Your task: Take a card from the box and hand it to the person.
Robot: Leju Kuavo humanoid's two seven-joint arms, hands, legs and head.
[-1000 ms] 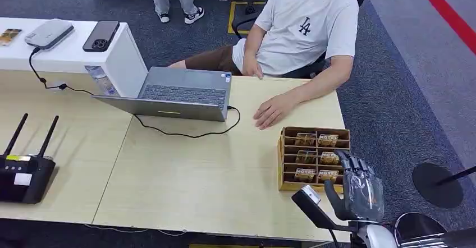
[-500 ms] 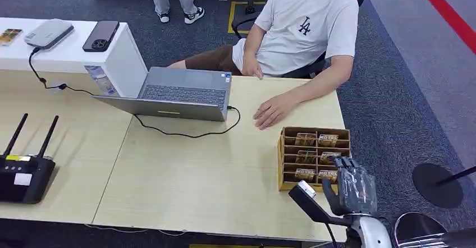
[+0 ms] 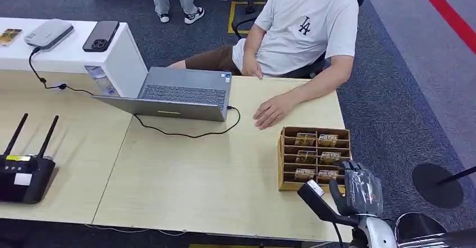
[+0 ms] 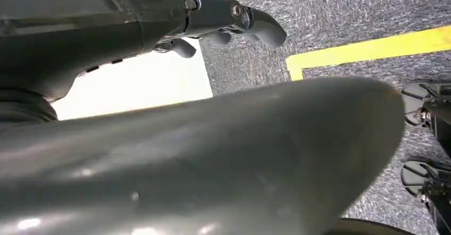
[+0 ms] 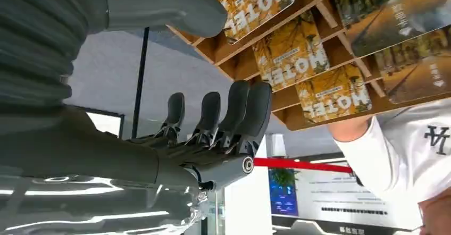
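1. Right hand [image 3: 359,191] is hovering just beside the near right corner of the box [image 3: 313,158], fingers [image 5: 234,112] apart, holding nothing.
2. Cards [image 3: 328,157] are sitting in the box slots.
3. Person's hand [image 3: 269,112] is resting on the table [image 3: 185,175] near the box.

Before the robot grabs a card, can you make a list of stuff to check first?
1. Cards in the box: ok, cards show in its compartments.
2. Right hand free: ok, fingers are apart and hold nothing.
3. Right hand at the box: not ok, it hovers near the box's near right corner, touching no card.
4. Person ready to receive: ok, the person's hand rests on the table just behind the box.
5. Path clear: ok, nothing lies between the right hand and the box.
6. Left hand: ok, it is open.
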